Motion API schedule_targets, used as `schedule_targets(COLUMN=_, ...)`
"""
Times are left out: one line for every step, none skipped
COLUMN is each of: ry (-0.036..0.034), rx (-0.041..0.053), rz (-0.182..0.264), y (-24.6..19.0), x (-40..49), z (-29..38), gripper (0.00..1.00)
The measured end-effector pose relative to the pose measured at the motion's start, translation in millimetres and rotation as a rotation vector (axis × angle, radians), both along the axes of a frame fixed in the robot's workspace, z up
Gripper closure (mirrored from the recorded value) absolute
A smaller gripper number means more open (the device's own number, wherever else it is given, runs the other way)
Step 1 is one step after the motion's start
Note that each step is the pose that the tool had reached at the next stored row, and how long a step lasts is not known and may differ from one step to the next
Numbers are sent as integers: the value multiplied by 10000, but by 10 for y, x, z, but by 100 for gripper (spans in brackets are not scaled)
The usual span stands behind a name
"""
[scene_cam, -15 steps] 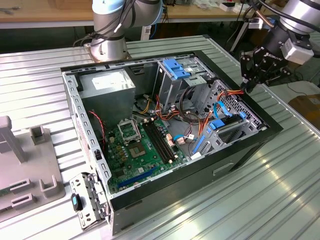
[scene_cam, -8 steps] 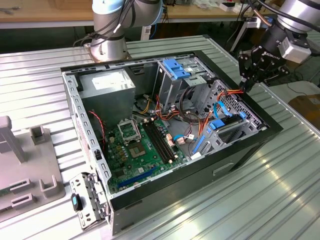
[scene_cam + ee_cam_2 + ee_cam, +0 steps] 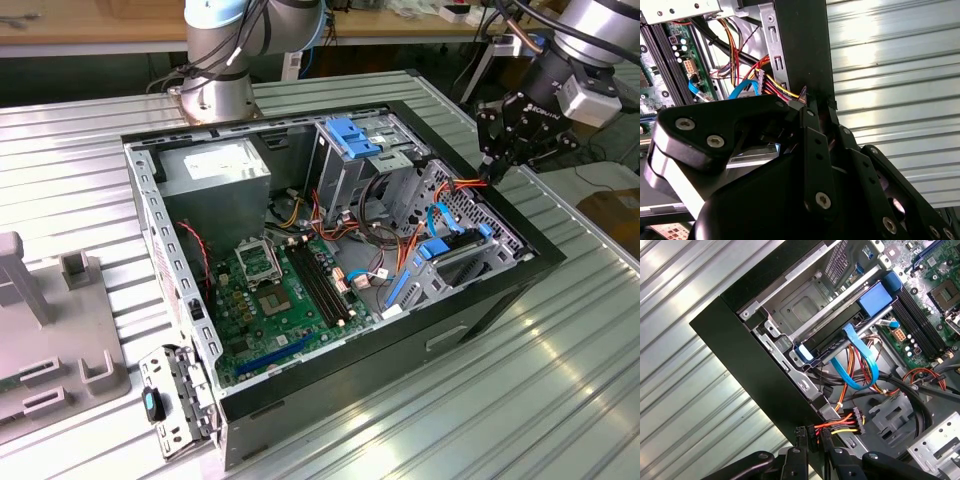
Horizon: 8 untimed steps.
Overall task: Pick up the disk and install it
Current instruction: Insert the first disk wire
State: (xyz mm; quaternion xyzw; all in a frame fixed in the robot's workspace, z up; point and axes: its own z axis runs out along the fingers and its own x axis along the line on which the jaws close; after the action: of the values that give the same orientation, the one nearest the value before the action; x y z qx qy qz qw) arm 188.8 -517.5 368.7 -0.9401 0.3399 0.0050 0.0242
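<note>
ribbed metal table (image 3: pixel 560 390) carries the open pc case (image 3: pixel 480 310), side off, board (image 3: pixel 270 300) facing up. disk (image 3: pixel 840 325) looks already seated in the drive bay at the case's corner nearest the exterior camera on that view's right, blue rails showing, edge-on so the label isn't visible. gripper (image 3: pixel 489 170) hangs over the case wall on the exterior view's right, right by the red/yellow power plug (image 3: pixel 852 422); the claw is closed on it, plug held between the fingers. key relation: the disk lies further along that same wall from the claw, long axis running from the wall in toward the board.
</note>
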Motion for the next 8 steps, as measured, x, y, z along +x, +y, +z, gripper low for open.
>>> schedule_targets(ry=0, rx=0, rz=0, y=0, x=0, z=0, gripper=76)
schedule_targets(ry=0, rx=-1, rz=0, y=0, x=0, z=0, gripper=76)
schedule_targets(ry=0, rx=-1, rz=0, y=0, x=0, z=0, gripper=76)
schedule_targets(ry=0, rx=-1, rz=0, y=-2, x=0, z=-1, gripper=76)
schedule_targets(ry=0, rx=0, rz=1, y=-7, x=0, z=-1, gripper=76)
schedule_targets(ry=0, rx=0, rz=1, y=-12, x=0, z=0, gripper=76)
schedule_targets(ry=0, rx=-1, rz=1, y=-14, x=0, z=0, gripper=76)
schedule_targets(ry=0, rx=-1, rz=5, y=-14, x=0, z=0, gripper=76)
